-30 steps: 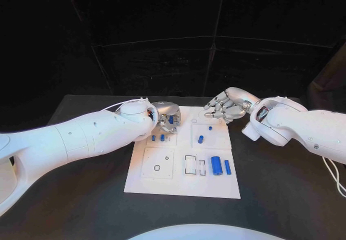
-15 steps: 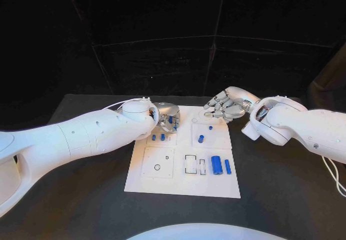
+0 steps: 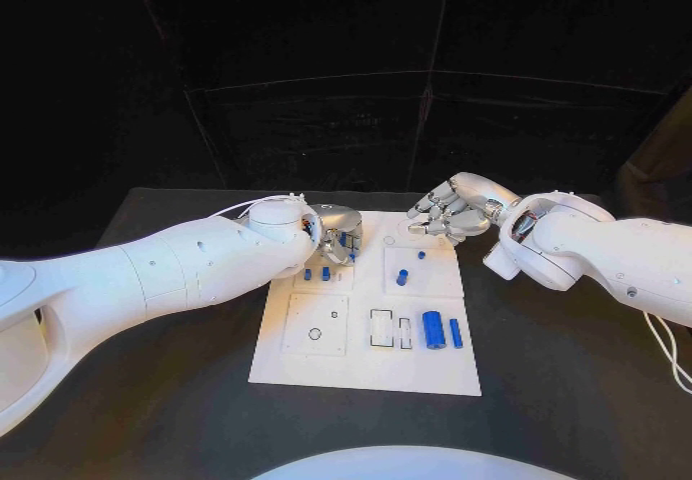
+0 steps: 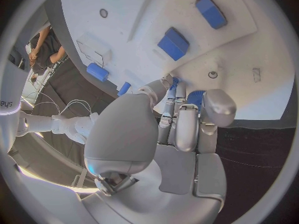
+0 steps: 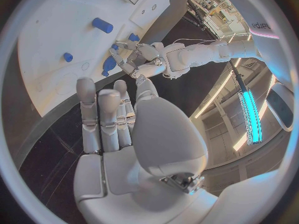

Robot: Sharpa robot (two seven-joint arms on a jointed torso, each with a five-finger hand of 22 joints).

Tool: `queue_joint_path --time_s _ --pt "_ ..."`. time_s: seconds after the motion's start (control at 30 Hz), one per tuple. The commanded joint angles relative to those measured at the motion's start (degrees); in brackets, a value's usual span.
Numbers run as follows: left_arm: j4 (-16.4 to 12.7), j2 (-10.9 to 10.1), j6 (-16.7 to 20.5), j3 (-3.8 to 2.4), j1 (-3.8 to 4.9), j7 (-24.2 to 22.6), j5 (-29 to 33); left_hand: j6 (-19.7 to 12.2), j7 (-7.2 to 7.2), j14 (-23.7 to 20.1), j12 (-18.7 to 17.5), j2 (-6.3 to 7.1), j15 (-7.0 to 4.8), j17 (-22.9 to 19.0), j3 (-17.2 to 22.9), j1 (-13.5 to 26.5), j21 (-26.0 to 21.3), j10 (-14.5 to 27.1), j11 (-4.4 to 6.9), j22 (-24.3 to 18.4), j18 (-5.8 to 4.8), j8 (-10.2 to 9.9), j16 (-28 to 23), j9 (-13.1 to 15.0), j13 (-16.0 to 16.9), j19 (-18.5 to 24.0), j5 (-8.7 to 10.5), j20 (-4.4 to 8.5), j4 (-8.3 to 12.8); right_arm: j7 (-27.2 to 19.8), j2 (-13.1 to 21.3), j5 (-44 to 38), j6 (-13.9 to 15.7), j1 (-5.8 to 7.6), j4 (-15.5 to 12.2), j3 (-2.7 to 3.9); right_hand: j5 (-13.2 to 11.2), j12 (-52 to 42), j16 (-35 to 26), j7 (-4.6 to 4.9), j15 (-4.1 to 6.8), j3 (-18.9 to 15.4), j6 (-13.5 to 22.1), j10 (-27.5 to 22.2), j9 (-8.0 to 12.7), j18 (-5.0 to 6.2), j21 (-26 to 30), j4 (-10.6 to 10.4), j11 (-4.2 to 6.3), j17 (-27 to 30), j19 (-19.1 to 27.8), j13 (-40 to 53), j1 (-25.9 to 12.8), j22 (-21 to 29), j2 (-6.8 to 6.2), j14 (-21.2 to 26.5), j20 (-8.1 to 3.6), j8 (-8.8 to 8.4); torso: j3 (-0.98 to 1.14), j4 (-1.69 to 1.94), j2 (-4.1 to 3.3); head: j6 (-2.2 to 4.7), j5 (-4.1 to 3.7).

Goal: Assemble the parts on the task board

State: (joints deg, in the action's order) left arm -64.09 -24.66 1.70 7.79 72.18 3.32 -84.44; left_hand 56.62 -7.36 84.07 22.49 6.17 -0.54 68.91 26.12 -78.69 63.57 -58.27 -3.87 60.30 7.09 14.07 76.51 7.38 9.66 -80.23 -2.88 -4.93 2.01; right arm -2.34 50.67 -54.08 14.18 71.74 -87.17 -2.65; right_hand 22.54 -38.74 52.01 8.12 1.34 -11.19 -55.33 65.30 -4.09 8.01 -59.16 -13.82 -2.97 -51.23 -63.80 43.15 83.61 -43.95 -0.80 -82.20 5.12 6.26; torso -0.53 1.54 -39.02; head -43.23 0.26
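Left hand [image 3: 335,232]: hangs over the board [image 3: 361,370] at its 11 o'clock corner, fingers curled down, and pinches one blue part [image 4: 194,96] between the fingertips. Hides most of that part in the head view. Shows it in the left wrist view as a blue sliver between thumb and fingers, just above the white surface.

Right hand [image 3: 450,215]: hovers at the board's 1 o'clock corner, well apart from the left hand. Holds nothing, with the fingers loosely stretched side by side and the thumb alongside.

Board: lies in the middle of the black table [image 3: 173,400], long side running from 12 to 6 o'clock. Carries seven loose blue pieces, counted in the head view:
- two small pegs [image 3: 315,274] standing side by side at 10 o'clock, just under the left hand;
- one piece partly hidden beneath the left hand;
- two small studs [image 3: 402,277] at 1 o'clock, one behind the other, near each other but apart;
- two cylinders at 4 o'clock, lying parallel and just apart, one thick [image 3: 431,325] and one slim [image 3: 456,333].

Also bears two outlined slots [image 3: 382,328] just beside the thick cylinder, toward 9 o'clock, and two round holes [image 3: 315,336] at 8 o'clock, one larger than the other.
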Motion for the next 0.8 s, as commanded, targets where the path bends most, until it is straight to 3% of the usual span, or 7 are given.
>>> queue_joint_path --time_s 0.03,0.2,0.53,0.6,0.8 --pt "0.3 0.0 -0.9 0.15 -0.07 0.7 -0.9 0.5 -0.14 1.7 -0.7 -0.27 -0.45 -0.1 1.1 -0.6 0.4 -0.7 0.01 0.3 -0.78 -0.5 0.4 -0.3 -0.6 -0.3 0.09 0.16 0.4 -0.5 0.0 0.1 0.4 0.1 -0.1 0.03 0.2 -0.2 -0.3 0.05 -0.2 0.0 0.4 -0.2 0.0 0.97 0.3 -0.3 -0.15 0.0 -0.1 -0.1 -0.2 0.1 0.54 -0.4 0.1 0.23 -0.01 -0.01 0.01 0.05 -0.06" --pt "0.3 -0.1 0.6 0.16 -0.07 0.2 -1.0 1.7 -0.14 1.8 -1.0 -0.67 -0.52 -0.1 2.4 -1.2 1.2 -2.1 0.14 1.2 -0.93 -0.5 0.5 -0.4 -1.0 -0.5 0.1 0.25 1.3 -0.5 -0.1 0.1 0.4 0.1 -0.1 0.03 0.3 -0.3 -0.3 0.04 -0.18 0.0 0.4 -0.2 0.0 0.97 0.3 -0.3 -0.14 -0.1 -0.2 -0.1 -0.1 0.0 0.61 -0.4 0.09 0.28 -0.02 0.04 0.0 0.19 -0.05" --pt "-2.5 -1.9 8.5 0.01 -0.05 -3.4 -0.1 2.5 -0.3 1.9 -3.0 -0.3 -0.45 -0.2 4.5 -0.4 2.0 -3.4 -0.01 2.3 -1.09 -1.7 0.8 -1.1 -2.4 -0.6 0.1 0.25 2.4 -0.7 -0.3 0.1 0.4 0.09 0.0 0.03 0.3 -0.3 -0.3 0.04 -0.18 0.0 0.4 -0.2 0.0 0.96 0.3 -0.4 -0.14 -0.1 -0.2 -0.1 -0.1 0.0 0.62 -0.4 0.09 0.28 -0.05 0.06 0.08 0.64 0.01" --pt "-3.6 -2.7 9.6 -0.21 0.01 -4.0 0.6 2.8 -0.32 1.9 -3.2 -0.27 -0.46 -0.2 4.7 -0.2 2.1 -3.7 0.01 2.4 -1.1 -1.8 0.9 -1.2 -2.6 -0.7 0.1 0.24 2.5 -0.7 -0.3 0.1 0.4 0.09 0.1 0.03 0.3 -0.3 -0.3 0.04 -0.18 0.0 0.4 -0.2 0.0 0.96 0.3 -0.4 -0.14 -0.1 -0.2 -0.1 -0.1 0.0 0.62 -0.4 0.09 0.28 -0.03 0.08 0.1 0.82 0.05" --pt "-7.0 -6.0 10.6 -1.83 0.14 -4.8 2.7 3.0 -0.36 1.9 -3.5 -0.21 -0.46 -0.1 4.9 0.0 2.2 -4.0 0.0 2.6 -1.11 -1.9 0.9 -1.3 -2.7 -0.7 0.1 0.24 2.6 -0.8 -0.3 0.1 0.4 0.09 0.2 0.03 0.3 -0.3 -0.3 0.04 -0.18 0.0 0.4 -0.2 0.0 0.96 0.3 -0.4 -0.14 -0.1 -0.2 -0.1 -0.1 0.0 0.62 -0.4 0.09 0.28 -0.03 0.1 0.05 1.24 0.15"
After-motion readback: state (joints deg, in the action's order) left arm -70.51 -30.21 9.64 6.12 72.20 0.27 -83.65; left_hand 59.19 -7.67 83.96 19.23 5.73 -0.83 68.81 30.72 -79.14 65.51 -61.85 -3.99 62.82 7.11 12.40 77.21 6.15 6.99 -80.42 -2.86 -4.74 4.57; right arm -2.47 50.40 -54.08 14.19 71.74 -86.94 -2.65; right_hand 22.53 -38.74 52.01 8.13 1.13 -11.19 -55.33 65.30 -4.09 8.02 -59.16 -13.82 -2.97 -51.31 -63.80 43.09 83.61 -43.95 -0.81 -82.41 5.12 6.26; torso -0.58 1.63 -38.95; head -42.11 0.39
